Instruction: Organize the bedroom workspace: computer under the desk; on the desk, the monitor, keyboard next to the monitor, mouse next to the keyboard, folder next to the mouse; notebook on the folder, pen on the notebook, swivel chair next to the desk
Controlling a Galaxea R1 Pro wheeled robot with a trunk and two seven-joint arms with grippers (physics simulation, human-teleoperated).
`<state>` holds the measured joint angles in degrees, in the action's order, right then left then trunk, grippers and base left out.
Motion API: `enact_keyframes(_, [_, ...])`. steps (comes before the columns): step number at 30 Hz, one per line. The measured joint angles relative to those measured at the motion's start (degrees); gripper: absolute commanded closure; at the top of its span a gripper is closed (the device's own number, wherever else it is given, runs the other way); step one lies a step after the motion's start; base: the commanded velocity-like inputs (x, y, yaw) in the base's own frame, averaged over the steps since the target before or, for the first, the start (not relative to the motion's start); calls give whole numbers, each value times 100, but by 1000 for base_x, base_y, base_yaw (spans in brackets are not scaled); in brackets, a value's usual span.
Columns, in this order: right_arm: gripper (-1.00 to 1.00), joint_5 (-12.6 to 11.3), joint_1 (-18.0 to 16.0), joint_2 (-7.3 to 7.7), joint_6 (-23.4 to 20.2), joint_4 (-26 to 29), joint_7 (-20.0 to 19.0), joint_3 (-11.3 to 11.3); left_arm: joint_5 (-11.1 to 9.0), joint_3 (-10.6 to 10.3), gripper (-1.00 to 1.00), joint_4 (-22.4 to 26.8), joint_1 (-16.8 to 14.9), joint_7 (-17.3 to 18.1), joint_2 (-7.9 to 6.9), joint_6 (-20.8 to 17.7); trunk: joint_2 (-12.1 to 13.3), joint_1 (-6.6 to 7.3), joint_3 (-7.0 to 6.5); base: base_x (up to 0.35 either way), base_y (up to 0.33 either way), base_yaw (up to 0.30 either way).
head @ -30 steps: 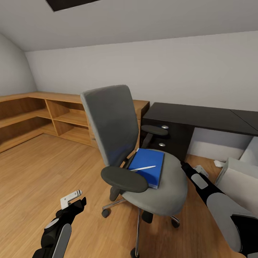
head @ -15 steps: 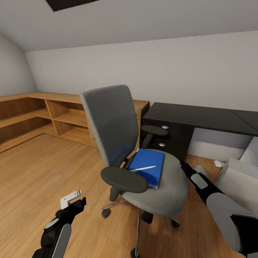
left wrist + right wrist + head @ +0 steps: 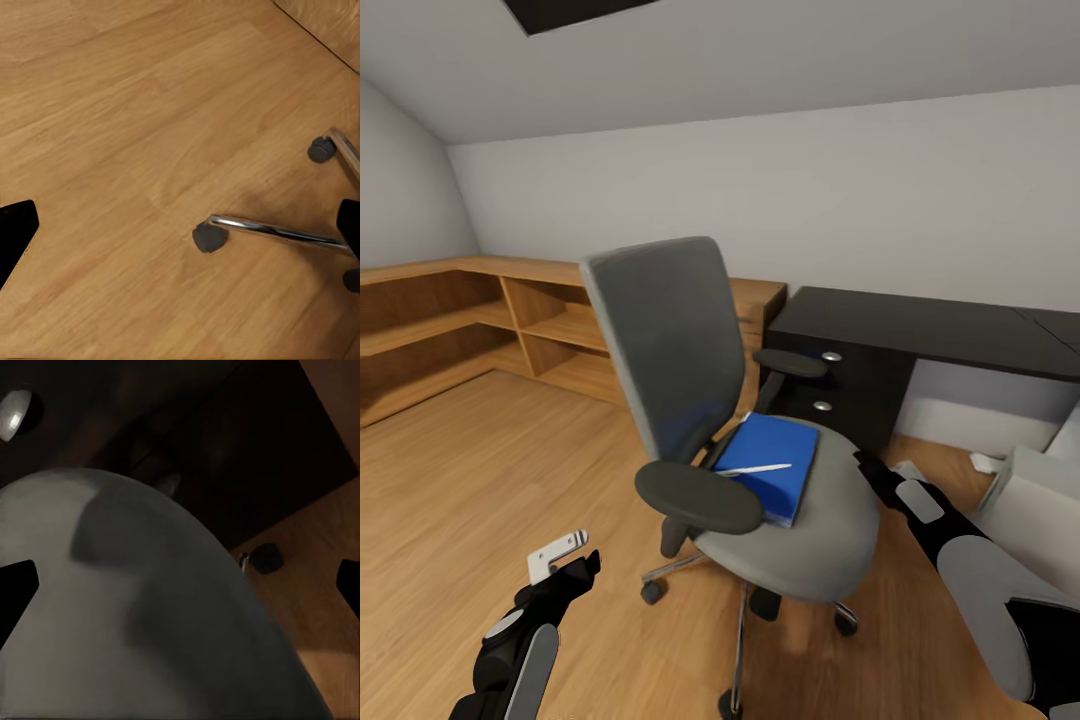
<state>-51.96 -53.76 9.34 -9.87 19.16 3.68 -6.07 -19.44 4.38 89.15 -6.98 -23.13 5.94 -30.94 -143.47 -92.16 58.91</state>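
- The desk (image 3: 920, 325) stands against the far wall; no writing or labels can be read on it.
- The swivel chair (image 3: 760, 470) stands on the wood floor (image 3: 470, 470) just before the desk's drawer end.
- The folder (image 3: 775, 470) lies on the back part of the seat, beside the backrest.
- The pen (image 3: 752, 469) lies on the folder, across its middle.
- The left gripper (image 3: 565, 560) hangs low over the floor, its fingertips apart.
- The right gripper (image 3: 863, 468) is at the seat's right edge; its fingers are spread in the right wrist view.

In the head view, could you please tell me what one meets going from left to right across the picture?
Wooden shelves → left gripper → swivel chair with the folder → desk → computer.
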Motion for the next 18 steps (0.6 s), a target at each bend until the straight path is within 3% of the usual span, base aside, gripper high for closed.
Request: enact_keyframes(18, [-100,23,0,84,13,10,-2,-4,1,-3,-100,0,0,6,0,0,0,0,0,0,0,260])
